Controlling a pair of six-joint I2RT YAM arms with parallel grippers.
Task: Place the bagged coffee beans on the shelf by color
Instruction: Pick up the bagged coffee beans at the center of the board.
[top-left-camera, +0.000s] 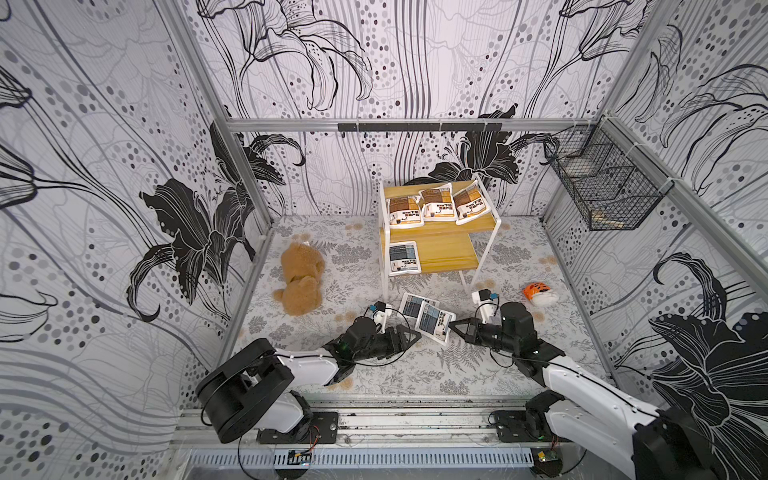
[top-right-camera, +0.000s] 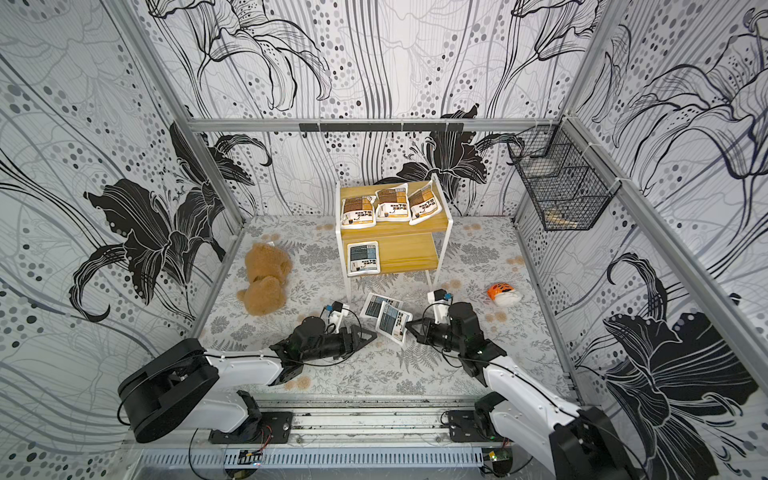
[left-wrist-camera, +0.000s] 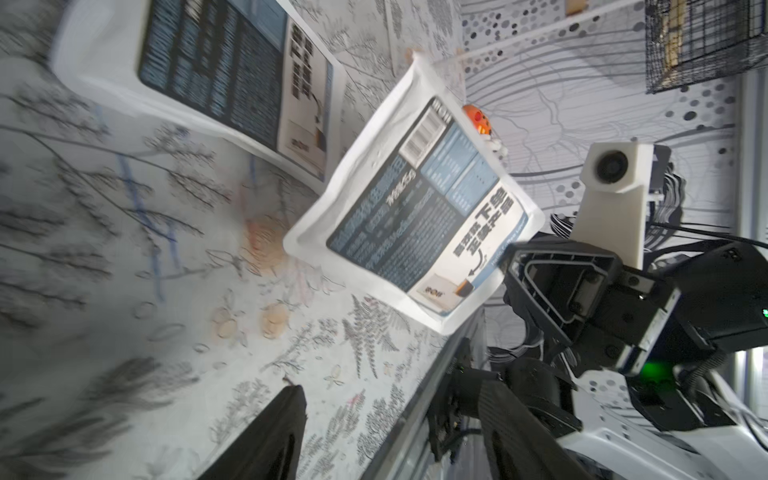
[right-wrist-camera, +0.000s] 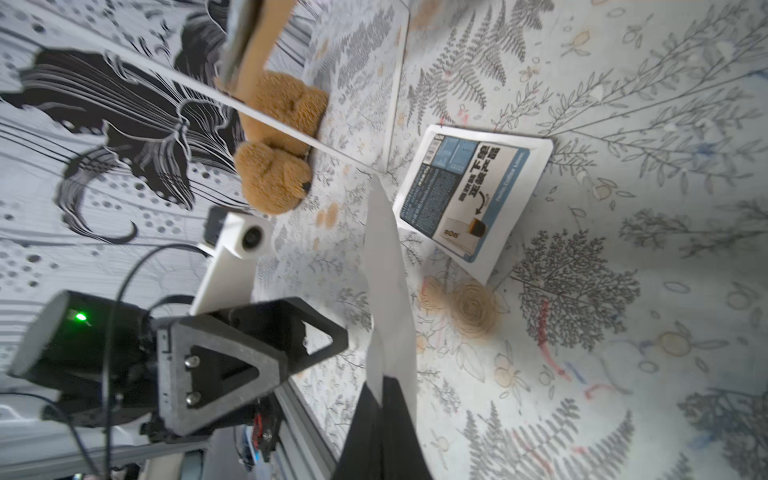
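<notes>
We see a flat white pouch (top-left-camera: 434, 321) with a grey-blue label panel, black text and a barcode, lifted off the worktop (top-left-camera: 395, 374) in front of the shelf (top-left-camera: 451, 249). The right pincer (top-left-camera: 451, 323) is clamped tight on its white border, on the side nearer the right arm. In the right wrist view the pouch shows almost edge-on, rising from the closed fingertips (right-wrist-camera: 374, 436). The left pincer (top-left-camera: 417, 336) stands wide with nothing between its fingers, just beside the pouch's opposite edge. We cannot tell whether it touches.

The pouch hangs tilted, its printed face turned up and toward the left arm. Its long axis runs roughly from one arm toward the other.

A second blue pouch (top-left-camera: 411, 305) lies flat on the worktop just behind it, partly overlapped in both top views. Three brown-orange pouches (top-left-camera: 437, 203) sit side by side on the shelf's upper board. One more blue pouch (top-left-camera: 403, 257) lies at the left end of the lower board.
</notes>
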